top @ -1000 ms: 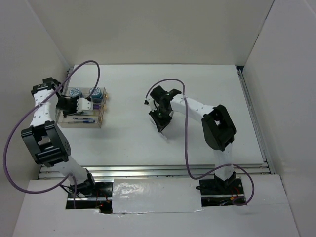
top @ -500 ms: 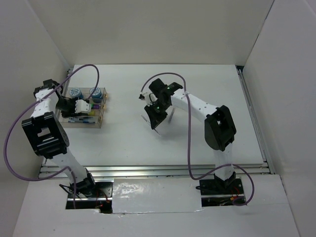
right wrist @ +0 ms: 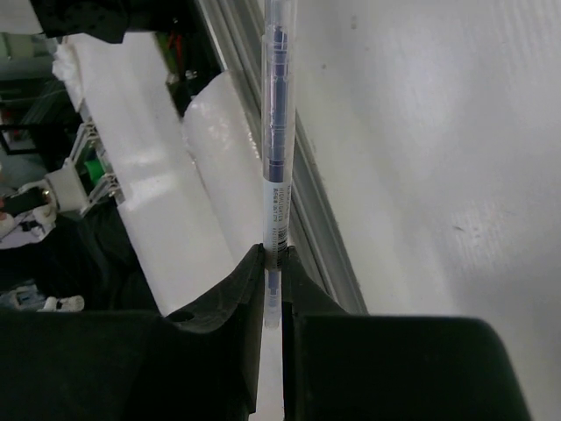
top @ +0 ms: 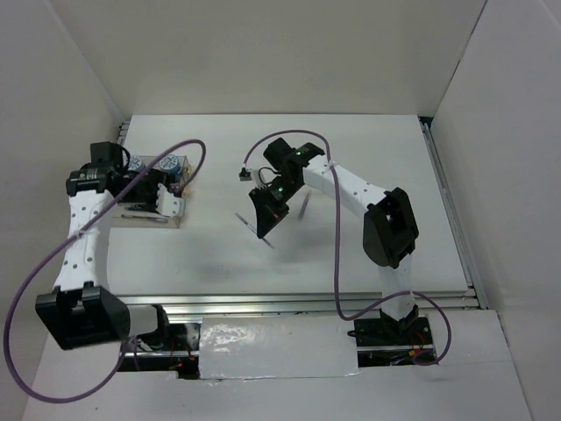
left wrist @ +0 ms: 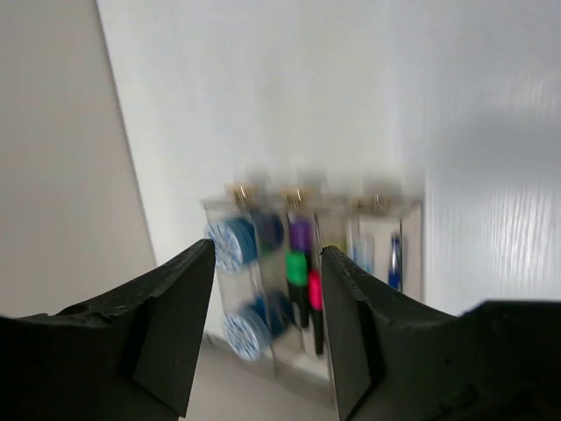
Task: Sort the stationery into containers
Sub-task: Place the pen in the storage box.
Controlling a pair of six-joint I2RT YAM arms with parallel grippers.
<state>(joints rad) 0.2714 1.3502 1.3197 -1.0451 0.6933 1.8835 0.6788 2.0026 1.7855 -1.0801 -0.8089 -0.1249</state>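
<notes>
The clear organizer box (top: 140, 216) sits at the far left of the table. In the left wrist view it (left wrist: 412, 219) holds two blue-white tubs (left wrist: 232, 246), highlighters with purple, green and pink caps (left wrist: 299, 268) and blue pens (left wrist: 394, 261). My left gripper (top: 168, 198) hovers over the box's right part, open and empty (left wrist: 267, 263). My right gripper (top: 264, 216) is mid-table, shut on a thin blue and silver pen (right wrist: 276, 132). The pen sticks out past the fingertips, and in the top view it (top: 268, 242) shows as a slanted line.
An aluminium rail (top: 289, 303) runs along the near table edge, also seen behind the pen in the right wrist view (right wrist: 307, 202). White walls close in the left, back and right. Purple cables (top: 188, 149) loop over both arms.
My left gripper has opened and pulled up and right from inside the box, its arm swinging round. My right gripper carried the pen up and slightly left.
</notes>
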